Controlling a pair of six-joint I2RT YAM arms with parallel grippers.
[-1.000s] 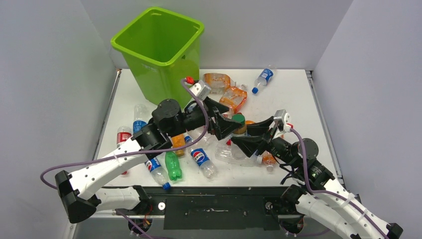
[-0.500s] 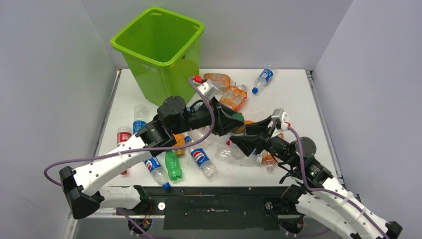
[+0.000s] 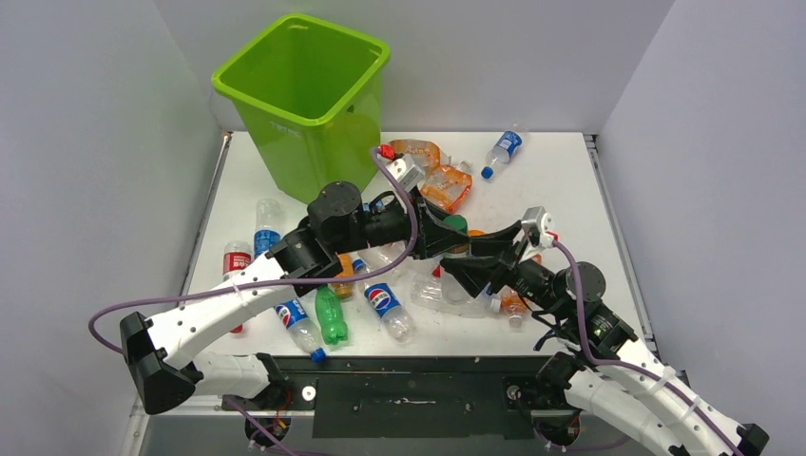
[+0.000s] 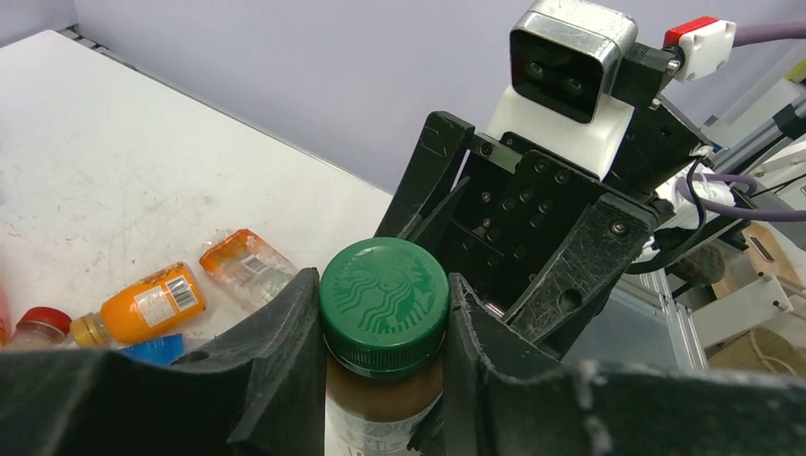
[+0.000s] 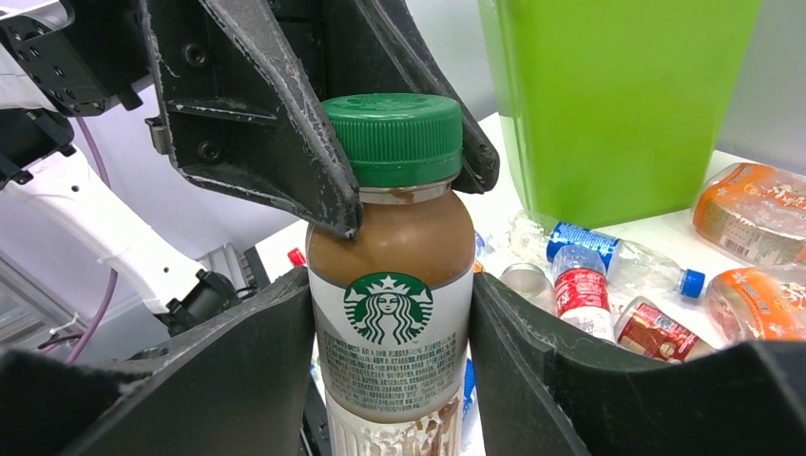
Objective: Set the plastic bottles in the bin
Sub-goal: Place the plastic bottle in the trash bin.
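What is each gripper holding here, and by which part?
One coffee bottle: right gripper clamps its labelled body, left gripper pinches its green cap.

Both arms stretch forward and inward, wrists facing each other. The left gripper pinches the cap of a coffee bottle; the right gripper clamps its body.

Seen from above, the coffee bottle shows its green cap and part of its body. The left gripper and right gripper cover the rest. The left wrist view cuts it off just below the shoulder, and the right wrist view cuts it off at the base. The small print on its label is too fine to read. The left arm hides parts of several plastic bottles toward the table's near-left quarter. In the right wrist view the bin runs off the top edge, so its rim is out of sight.
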